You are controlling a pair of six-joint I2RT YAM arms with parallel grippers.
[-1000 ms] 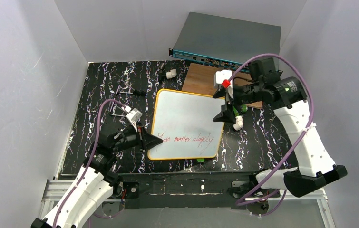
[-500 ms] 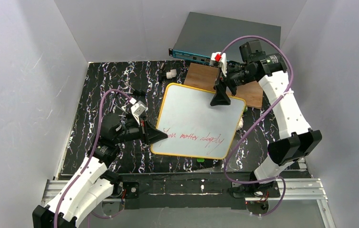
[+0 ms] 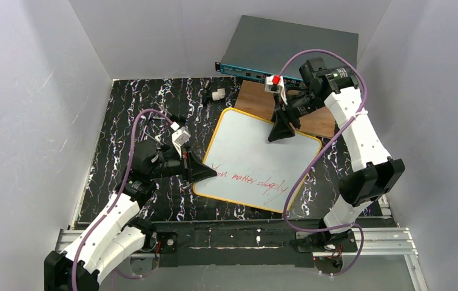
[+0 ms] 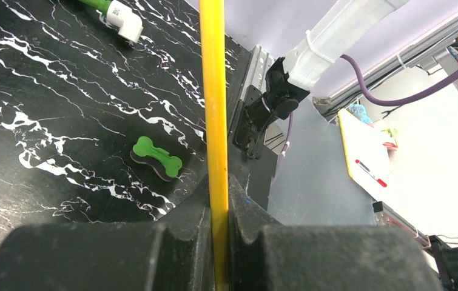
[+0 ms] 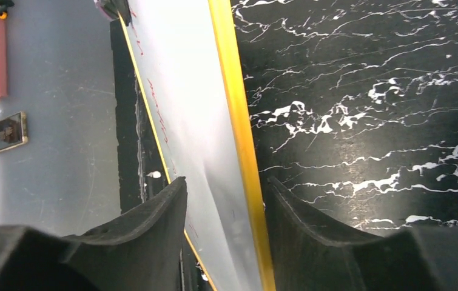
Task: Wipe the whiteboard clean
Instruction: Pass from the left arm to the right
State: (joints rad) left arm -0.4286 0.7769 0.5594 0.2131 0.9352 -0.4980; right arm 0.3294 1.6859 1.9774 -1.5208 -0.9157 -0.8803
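The flat white whiteboard (image 3: pixel 256 154) with a thin yellow rim and rounded corners sits over the middle of the black, white-veined marble-pattern table (image 3: pixel 129 121), with a gripper at each of two sides. It is turned askew to the table's edges. Seen from above, its far-left corner points toward the back wall and its near-right corner toward the right arm's base. Its two pairs of sides look close to equal from above, so the long axis cannot be told for certain. The written face is up, and the red handwritten line runs along the near edge, sloping from the left side down toward the near-right corner.

The left gripper (image 3: pixel 205 173) is at the board's left edge, close to the near-left corner. In the left wrist view its black fingers (image 4: pixel 171 242) are pressed together on the yellow rim, which runs straight away from the jaws.

The right gripper (image 3: pixel 281 134) is at the far edge. Its wrist view shows the fingers (image 5: pixel 153 218) standing apart on either side of the board, the rim between them. They do not press on it yet.

In the top view the far edge overlaps a brown wooden board (image 3: pixel 253 97), and behind that lies a flat grey box with a teal front (image 3: pixel 293 45). The left wrist view shows a small green bone-shaped piece with a dark underside (image 4: pixel 156 157) on the table just beside the rim, and a green piece with a white pipe elbow farther along.
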